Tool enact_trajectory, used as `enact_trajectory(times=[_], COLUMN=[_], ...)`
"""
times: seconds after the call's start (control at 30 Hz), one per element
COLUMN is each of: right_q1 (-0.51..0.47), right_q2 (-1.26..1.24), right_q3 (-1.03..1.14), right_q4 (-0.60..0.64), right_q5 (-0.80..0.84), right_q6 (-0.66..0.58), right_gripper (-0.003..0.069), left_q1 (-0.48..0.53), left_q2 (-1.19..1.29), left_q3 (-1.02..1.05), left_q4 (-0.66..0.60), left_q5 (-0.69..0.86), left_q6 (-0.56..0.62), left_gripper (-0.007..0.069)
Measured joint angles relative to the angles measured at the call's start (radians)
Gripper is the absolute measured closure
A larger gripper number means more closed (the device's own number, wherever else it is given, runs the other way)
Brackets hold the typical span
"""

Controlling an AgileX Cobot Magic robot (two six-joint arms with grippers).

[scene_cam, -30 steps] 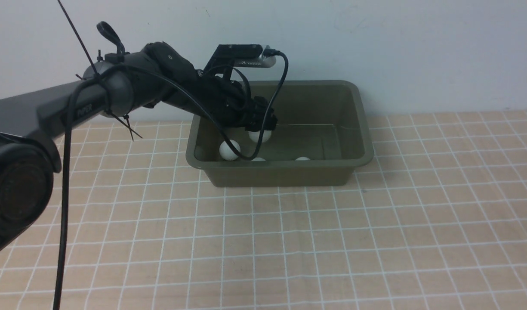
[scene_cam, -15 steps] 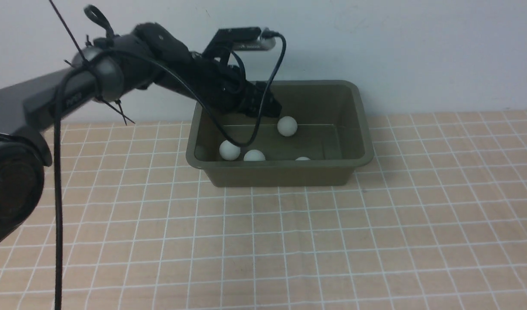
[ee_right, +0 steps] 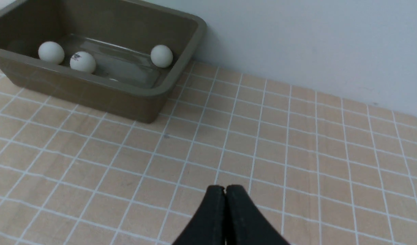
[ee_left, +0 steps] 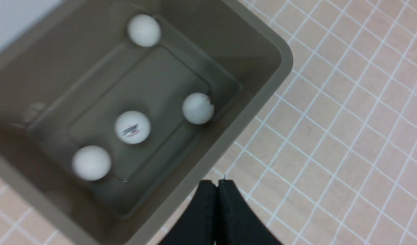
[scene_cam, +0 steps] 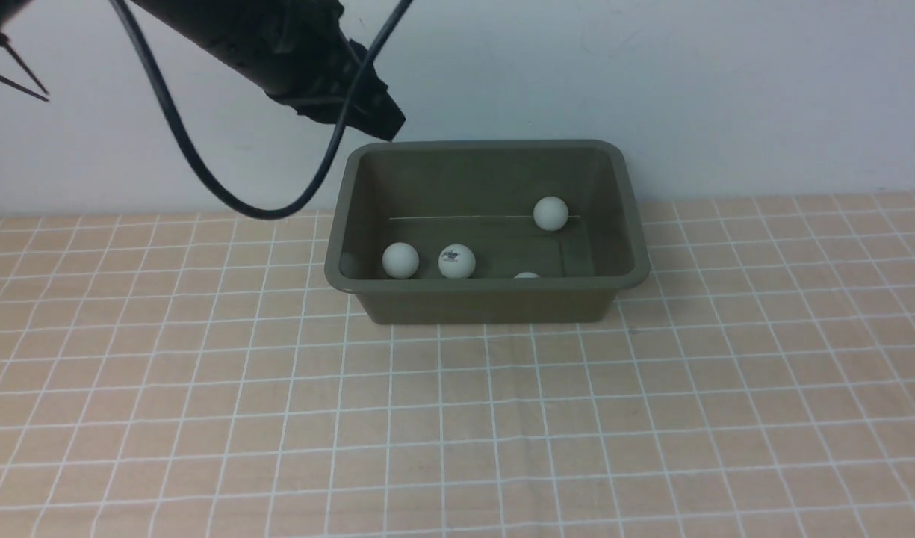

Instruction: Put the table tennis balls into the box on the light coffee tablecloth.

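Note:
The dark olive box (scene_cam: pixel 487 285) stands on the light coffee tablecloth (scene_cam: pixel 502 418) near the back wall. Several white table tennis balls lie inside it: one plain (scene_cam: pixel 400 261), one with dark lettering (scene_cam: pixel 457 261), one by the far right wall (scene_cam: pixel 550 213), and one mostly hidden behind the front wall (scene_cam: pixel 526 276). My left gripper (scene_cam: pixel 386 128) hangs shut and empty above the box's back left corner. The left wrist view looks down on the balls (ee_left: pixel 132 127) and the box rim (ee_left: pixel 262 92) past the shut tips (ee_left: pixel 217 182). My right gripper (ee_right: pixel 224 187) is shut over bare cloth, well away from the box (ee_right: pixel 92 89).
A pale wall runs right behind the box. A black cable (scene_cam: pixel 278 209) loops down from the left arm, to the left of the box. Gridded cloth stretches in front of and to both sides of the box.
The left arm has risen up and back out of the box and its jaws have closed. The ball it let go has rolled to the box's far right side.

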Motion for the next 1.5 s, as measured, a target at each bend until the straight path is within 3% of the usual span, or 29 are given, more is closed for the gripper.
enact_trajectory(times=[0.17,0.37,0.77,0.97,1.5], right_q1=[0.0,0.0,0.0,0.0,0.0], right_q2=[-0.043,-0.079,-0.083,-0.083,-0.083], right_q3=[0.163,0.187,0.187,0.187,0.187], right_q4=[-0.062,-0.119,-0.228,-0.244,-0.246], right_q5=[-0.125,-0.214,-0.217,-0.216,-0.216], right_q6=[0.067,0.132,0.192,0.192,0.192], right_gripper=[0.0678,0.0678,0.0678,0.0678,0.0678], left_q1=[0.0,0.0,0.0,0.0,0.0], left_q2=[-0.147,-0.362,-0.758,-0.884,-0.978], left_q3=[0.139,0.45,1.044,1.156,1.175], left_q4=[0.021,0.02,-0.125,-0.172,-0.319], left_q5=[-0.043,-0.178,-0.414,-0.421,-0.369], left_q6=[0.001,0.037,0.175,0.23,0.248], left_gripper=[0.0693,0.0693,0.0693,0.0693,0.0693])
